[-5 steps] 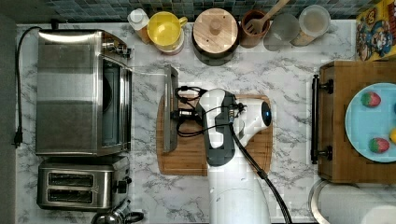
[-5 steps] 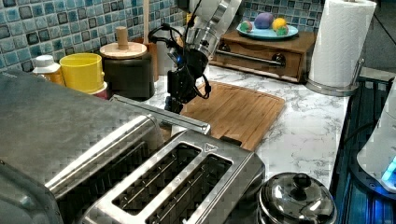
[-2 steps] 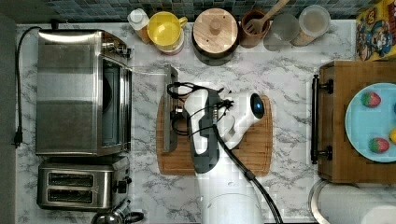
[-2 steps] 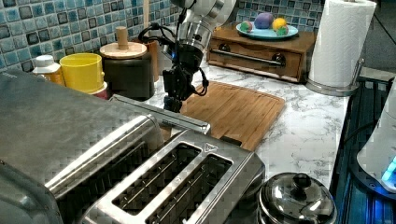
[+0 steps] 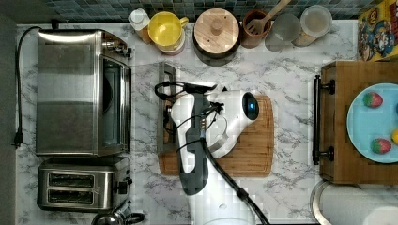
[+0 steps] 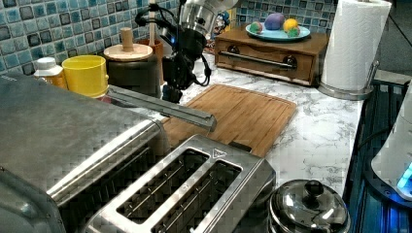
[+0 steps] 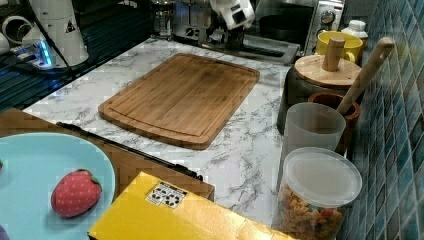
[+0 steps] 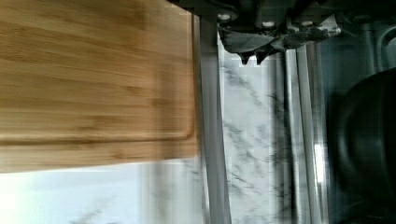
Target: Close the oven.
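Standing at the top view's left on the marble counter, the large boxy brushed stainless-steel toaster oven has its glass door open but raised a little from flat, the long steel bar handle lying near the edge of the rectangular bamboo cutting board. The black gripper hangs just above the handle in the left view, beside the dark wooden-lidded canister; whether its jaws are apart or together I cannot tell, since the wrist view cuts off the fingertips. The door has begun to lift. The risk, as I judge it, is a push that lands on top of the bar instead of beneath it, pressing the door down rather than swinging it up, or a fingertip slipping off the smooth steel and shoving the whole oven toward the smaller two-slot steel toaster beside it.
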Available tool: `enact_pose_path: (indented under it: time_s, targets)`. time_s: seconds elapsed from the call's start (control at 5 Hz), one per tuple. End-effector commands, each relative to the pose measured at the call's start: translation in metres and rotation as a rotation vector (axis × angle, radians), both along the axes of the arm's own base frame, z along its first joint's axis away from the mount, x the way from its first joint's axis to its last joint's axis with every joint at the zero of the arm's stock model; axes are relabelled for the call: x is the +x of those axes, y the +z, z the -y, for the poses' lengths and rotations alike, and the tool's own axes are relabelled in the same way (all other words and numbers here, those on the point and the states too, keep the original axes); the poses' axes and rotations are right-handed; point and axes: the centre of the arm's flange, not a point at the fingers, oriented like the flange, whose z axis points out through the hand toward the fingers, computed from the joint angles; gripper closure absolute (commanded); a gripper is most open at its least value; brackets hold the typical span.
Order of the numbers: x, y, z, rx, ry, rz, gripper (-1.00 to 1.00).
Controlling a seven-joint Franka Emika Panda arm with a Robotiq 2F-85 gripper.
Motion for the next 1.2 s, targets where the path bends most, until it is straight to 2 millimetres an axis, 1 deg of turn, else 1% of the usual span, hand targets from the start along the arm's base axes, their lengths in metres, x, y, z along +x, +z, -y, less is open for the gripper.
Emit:
enact_pose_path:
  time_s: [0.2, 0.4, 0.6, 0.8, 1.0, 1.2]
  targets:
    - [0.029, 0.183, -0.214, -0.188, 0.156, 0.210, 1.00]
    - [0.034, 0.183, -0.235, -0.297, 0.107, 0.159, 1.00]
    - [0.034, 0.195, -0.255, -0.387, 0.060, 0.159, 1.00]
    - [0.030, 0.217, -0.271, -0.440, 0.028, 0.134, 1.00]
    - [0.020, 0.242, -0.283, -0.467, 0.013, 0.170, 1.00]
    - [0.016, 0.245, -0.302, -0.536, 0.027, 0.179, 1.00]
